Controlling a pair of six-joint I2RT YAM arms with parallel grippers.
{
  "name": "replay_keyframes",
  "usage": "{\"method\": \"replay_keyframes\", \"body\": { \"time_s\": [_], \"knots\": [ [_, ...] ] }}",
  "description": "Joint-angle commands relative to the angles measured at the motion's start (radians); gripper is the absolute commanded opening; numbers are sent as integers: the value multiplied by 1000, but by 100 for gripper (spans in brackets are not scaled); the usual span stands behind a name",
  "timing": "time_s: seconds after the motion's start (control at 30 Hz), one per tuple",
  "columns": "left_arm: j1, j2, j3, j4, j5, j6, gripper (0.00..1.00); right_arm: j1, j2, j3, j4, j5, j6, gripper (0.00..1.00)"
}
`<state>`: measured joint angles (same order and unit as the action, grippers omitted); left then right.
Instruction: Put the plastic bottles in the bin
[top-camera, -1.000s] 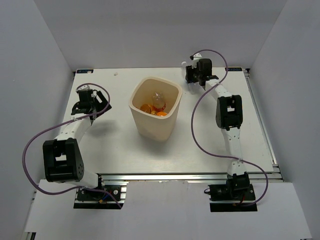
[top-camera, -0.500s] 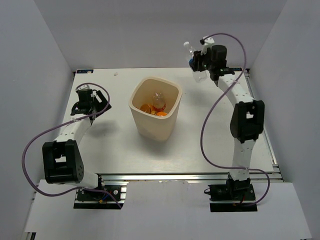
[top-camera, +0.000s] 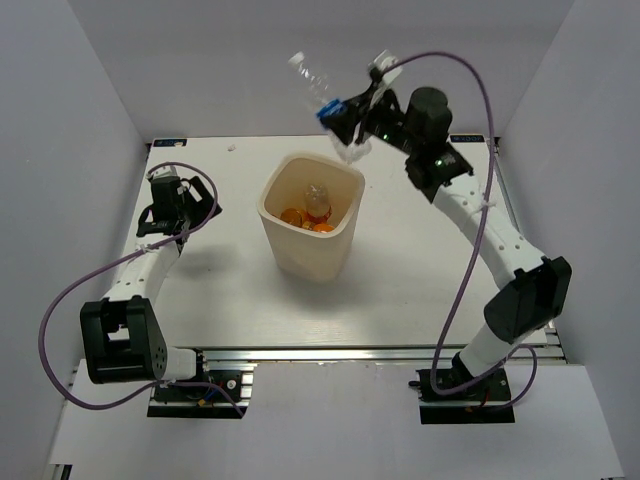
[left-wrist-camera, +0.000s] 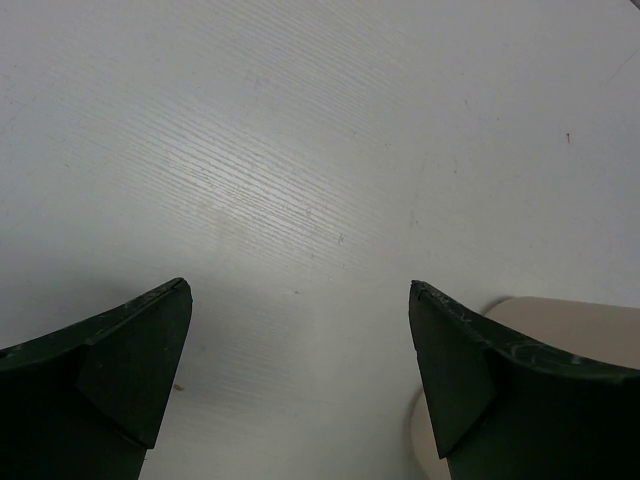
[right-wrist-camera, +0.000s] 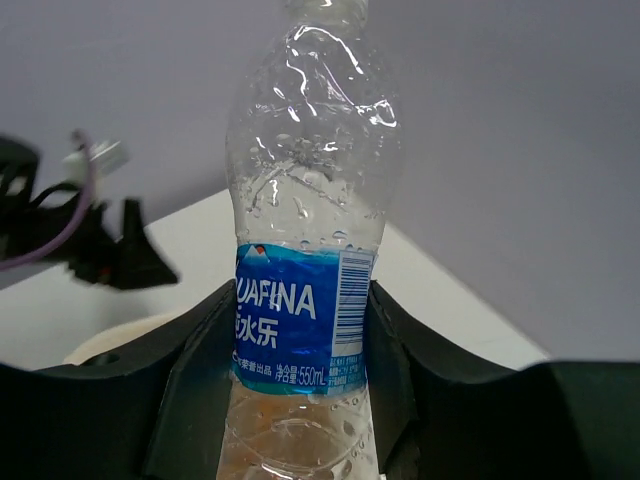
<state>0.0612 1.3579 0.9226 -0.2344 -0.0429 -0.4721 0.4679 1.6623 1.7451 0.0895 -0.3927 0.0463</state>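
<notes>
The cream bin stands mid-table. Inside it lie orange bottles and a clear bottle. My right gripper is shut on a clear bottle with a blue label, held high in the air above the bin's far right rim, cap end pointing up and left. In the right wrist view the same bottle sits between the two black fingers. My left gripper is open and empty low over the table at the left; its fingers are wide apart in the left wrist view.
The bin's rim shows at the lower right of the left wrist view. Grey walls enclose the table on three sides. The left arm's purple cable loops over the left side of the table.
My right arm has lifted the blue-label bottle off the far right of the table and swung it left and up, over the bin's far rim. The left gripper has barely moved.
</notes>
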Motion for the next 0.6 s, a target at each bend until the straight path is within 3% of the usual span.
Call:
{"method": "replay_keyframes", "body": {
  "time_s": [0.0, 0.1, 0.4, 0.5, 0.57],
  "knots": [
    [-3, -51, -10, 9, 15, -2, 98, 40, -62, -171, 136, -18, 58, 28],
    [-3, -54, -10, 10, 28, -2, 98, 44, -59, -281, 285, -75, 151, 32],
    [-1, -62, -16, 18, 40, -2, 98, 77, -22, -355, 351, -224, 225, 39],
    [-1, -59, -16, 20, 41, -2, 98, 94, -22, -372, 352, -227, 221, 48],
    [-3, -57, -14, 18, 41, -2, 98, 98, -26, -392, 357, -224, 221, 59]
  ]
}}
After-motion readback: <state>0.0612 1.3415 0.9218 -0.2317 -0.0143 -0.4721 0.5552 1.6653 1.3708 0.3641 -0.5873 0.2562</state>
